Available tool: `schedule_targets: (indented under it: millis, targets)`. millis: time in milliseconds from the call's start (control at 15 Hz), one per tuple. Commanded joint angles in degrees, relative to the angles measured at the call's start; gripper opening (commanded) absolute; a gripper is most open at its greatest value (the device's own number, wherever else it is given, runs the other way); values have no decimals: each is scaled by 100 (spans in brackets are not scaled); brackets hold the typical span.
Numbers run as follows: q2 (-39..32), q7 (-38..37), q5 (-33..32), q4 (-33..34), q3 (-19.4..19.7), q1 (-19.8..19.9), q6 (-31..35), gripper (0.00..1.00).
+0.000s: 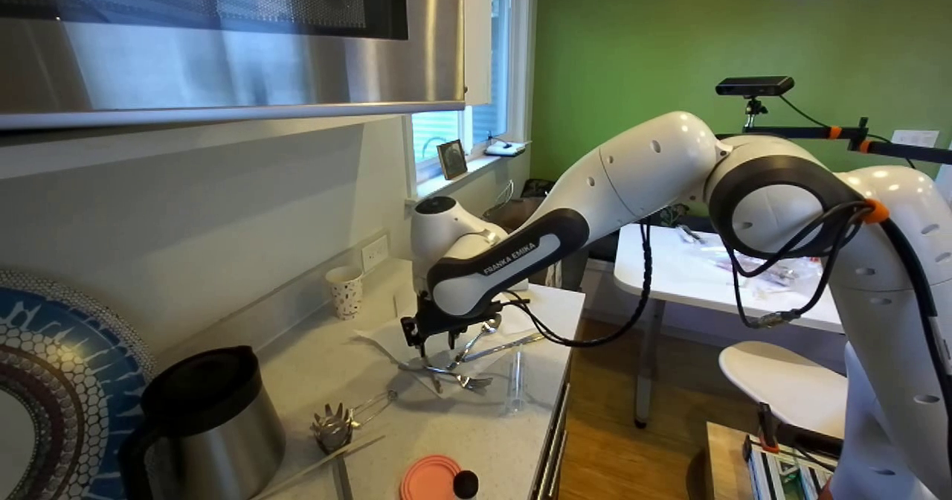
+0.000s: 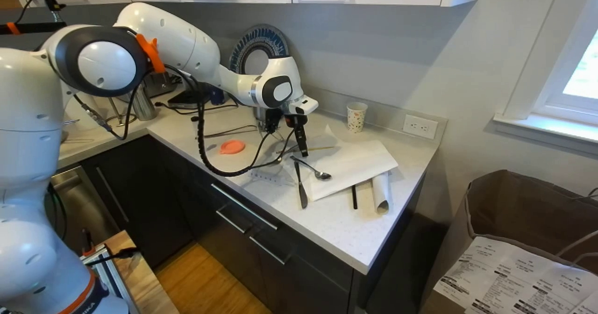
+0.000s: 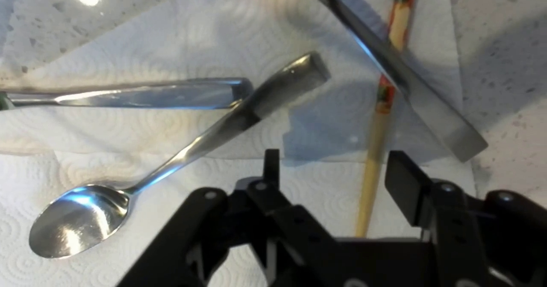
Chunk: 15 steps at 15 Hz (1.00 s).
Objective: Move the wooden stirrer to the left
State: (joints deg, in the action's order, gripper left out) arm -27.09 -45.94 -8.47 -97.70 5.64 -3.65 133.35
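In the wrist view — between the spread fingers (image 3: 406, 188) — the wooden stirrer (image 3: 377, 137).

Daylight comes through the white-framed glass window (image 2: 581, 82), its pane nearly bleached out. A slanting shadow cuts the plain grey wall (image 2: 397, 52), while the stainless-steel microwave (image 1: 238, 68) throws back bluish reflections. In the wrist view, round white glare hits the speckled pale counter (image 3: 55, 33), highlights flare on the shiny metal spoon (image 3: 79, 223), bluish shadow falls across the embossed white paper towel (image 3: 273, 137), and the black gripper fingers (image 3: 406, 188) look soft.
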Motion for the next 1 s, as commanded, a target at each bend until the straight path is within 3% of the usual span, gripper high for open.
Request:
schedule_targets:
  millis: [0,200,267,333,467,600,933]
  targets:
    - [-186,-60,31,213,87,-121,-111,60]
    - [-252,-62,22,280,92,-159,-137,53]
    - [-271,-69,16,299,97,-171,-142,43]
    - [-287,-68,19,315,98,-180,-145,39]
    - [-289,-99,-4,316,124,-206,-125,17]
    - [-262,-108,-2,314,137,-219,-124,2]
    - [-171,-346,-151,245,309,-280,1,2]
